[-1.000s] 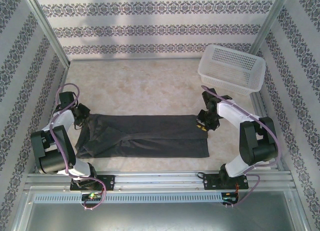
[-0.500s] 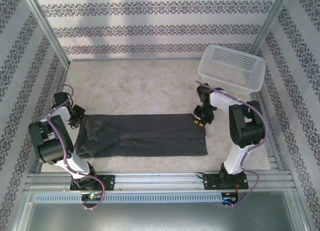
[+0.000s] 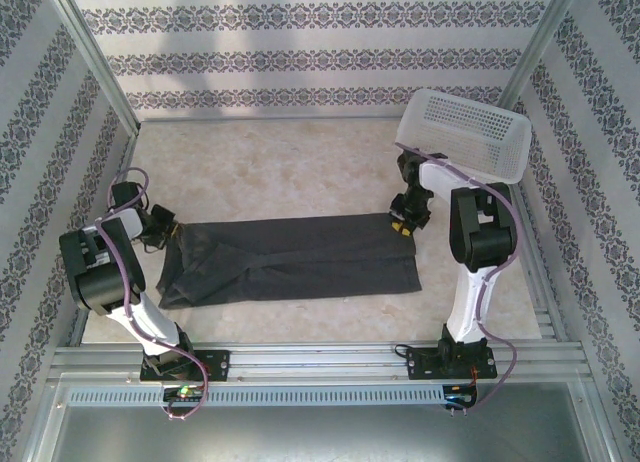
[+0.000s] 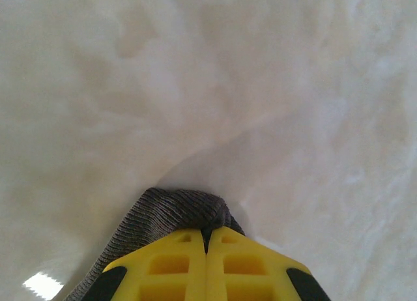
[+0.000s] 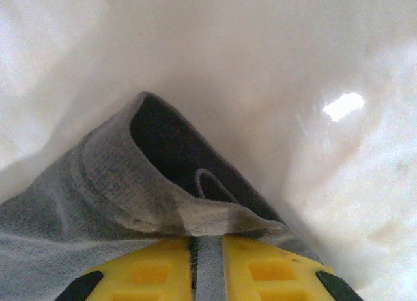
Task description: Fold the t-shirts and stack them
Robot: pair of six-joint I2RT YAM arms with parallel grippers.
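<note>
T-shirt, plain charcoal-black soft fabric (image 3: pixel 290 260), drawn out as a long band: where does it lie? (Desk)

Flat on the near half of the pale mottled counter (image 3: pixel 270 162), its long axis running 9 to 3 o'clock in the top view, between the two arms. (Photographer)

And the jaws? (Desk)

Left jaws are closed tight on the cloth's 9 o'clock end; the wrist view shows a ribbed fold bunched ahead of the yellow fingertips (image 4: pixel 176 265). Right jaws stand narrow, nipping a hem at the 3 o'clock end, with a strip of grey fabric between their yellow fingertips (image 5: pixel 143 272). (Photographer)

Which way does the cloth run from each? (Desk)

From the left jaws toward 3 o'clock, from the right toward 9. Both hold the far long edge, and the body spreads toward 6 o'clock from that line. Neither arm is nearer: each has its own end. Any fold across that axis would likely need both ends travelling together, or the band will skew. A white plastic mesh basket (image 3: pixel 465 132) sits at 1 o'clock of the right jaws, apart from the cloth. (Photographer)
</note>
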